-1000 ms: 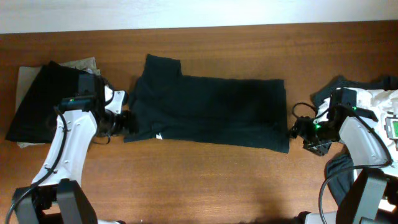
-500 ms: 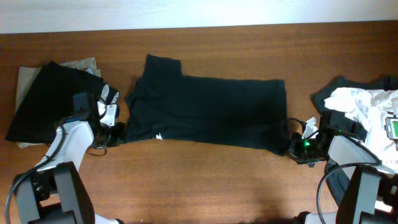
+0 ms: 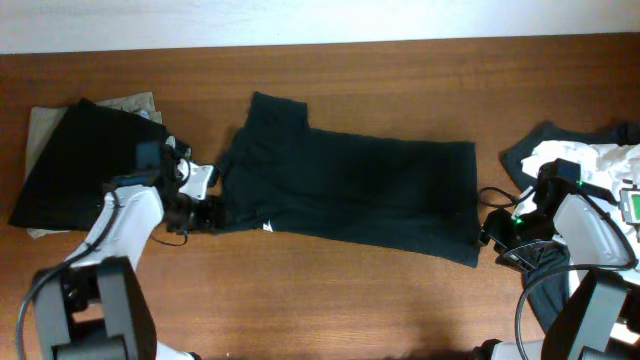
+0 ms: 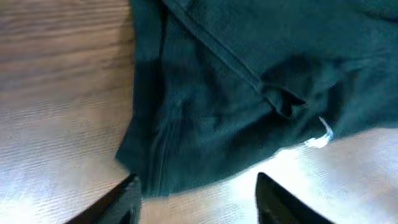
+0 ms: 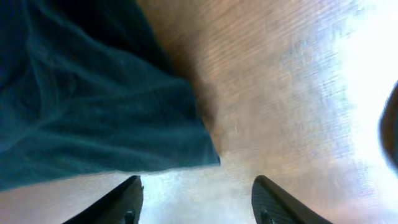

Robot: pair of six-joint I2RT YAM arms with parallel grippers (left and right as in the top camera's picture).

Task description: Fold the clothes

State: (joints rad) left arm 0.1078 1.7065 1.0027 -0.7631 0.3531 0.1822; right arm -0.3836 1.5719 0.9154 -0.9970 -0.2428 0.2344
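A black T-shirt (image 3: 350, 190) lies folded into a long band across the middle of the wooden table, slanting down to the right, with a small white logo (image 3: 268, 227) at its lower left. My left gripper (image 3: 208, 212) is open at the shirt's lower left corner; the left wrist view shows that corner (image 4: 186, 124) just ahead of the open jaws (image 4: 198, 202). My right gripper (image 3: 492, 240) is open beside the shirt's lower right corner, which shows in the right wrist view (image 5: 124, 118) just ahead of the open jaws (image 5: 196, 202). Neither holds fabric.
A folded black garment on beige cloth (image 3: 70, 165) lies at the far left. A heap of white, black and grey clothes (image 3: 590, 165) lies at the far right, next to the right arm.
The shirt has shifted to the right and now slants down to the right. Both grippers have moved to the right with it; the right gripper has moved out past the lower right corner.
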